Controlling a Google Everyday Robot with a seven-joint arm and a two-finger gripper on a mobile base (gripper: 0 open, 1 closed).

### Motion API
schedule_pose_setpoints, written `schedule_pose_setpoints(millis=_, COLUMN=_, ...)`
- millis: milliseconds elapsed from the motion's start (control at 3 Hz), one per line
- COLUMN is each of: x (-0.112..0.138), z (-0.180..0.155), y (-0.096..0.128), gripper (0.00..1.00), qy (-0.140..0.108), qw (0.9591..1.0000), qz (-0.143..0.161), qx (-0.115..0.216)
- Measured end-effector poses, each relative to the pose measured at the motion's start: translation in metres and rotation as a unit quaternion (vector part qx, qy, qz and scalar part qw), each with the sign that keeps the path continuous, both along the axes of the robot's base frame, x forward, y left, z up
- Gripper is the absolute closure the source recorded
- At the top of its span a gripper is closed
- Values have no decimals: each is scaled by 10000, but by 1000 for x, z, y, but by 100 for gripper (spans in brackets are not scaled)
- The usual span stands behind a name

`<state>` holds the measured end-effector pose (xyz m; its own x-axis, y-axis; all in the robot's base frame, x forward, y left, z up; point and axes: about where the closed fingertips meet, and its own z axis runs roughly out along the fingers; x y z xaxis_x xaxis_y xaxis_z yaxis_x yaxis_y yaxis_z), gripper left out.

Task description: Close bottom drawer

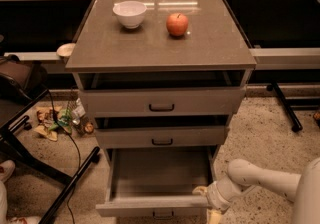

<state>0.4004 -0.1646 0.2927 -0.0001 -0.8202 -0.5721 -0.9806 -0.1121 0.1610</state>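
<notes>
Grey-beige panels are facing the bottom drawer [160, 175], which is standing pulled well out at the lower centre of the frame. Its plain grey box is showing from above, and its wide flat front is carrying a small dark handle [163, 214] at the very bottom edge. The drawer is sitting lowest in a cabinet [160, 48] of three drawers. Above it, the middle drawer [162, 137] and the taller top drawer [162, 102] are each showing one dark handle and a dark gap over the front.

One cream-coloured arm [260, 180] is reaching in from the lower right corner. The gripper [207, 203] is hanging at the right end of the drawer's front panel. Its two yellowish fingers [200, 190] are standing spread. One tip is showing just above the panel's right corner, and the other is showing below it at the frame's bottom edge. Whether either tip is touching the panel cannot be told.

On the cabinet's brown top, one white bowl [130, 14] and one red apple [177, 24] are resting apart in the upper centre. One heap of litter [60, 120] is lying on the speckled floor [260, 133] at left.
</notes>
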Motion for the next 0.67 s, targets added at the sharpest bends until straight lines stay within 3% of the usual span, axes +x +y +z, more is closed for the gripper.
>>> schedule_pose_setpoints(millis=333, x=-12, z=-53, y=-11, gripper=48, qy=86, qw=9999, qz=-81, qx=103)
schedule_pose_setpoints(millis=667, x=-17, z=-77, y=-17, gripper=71, qy=122, qw=9997, qz=-166, qx=121)
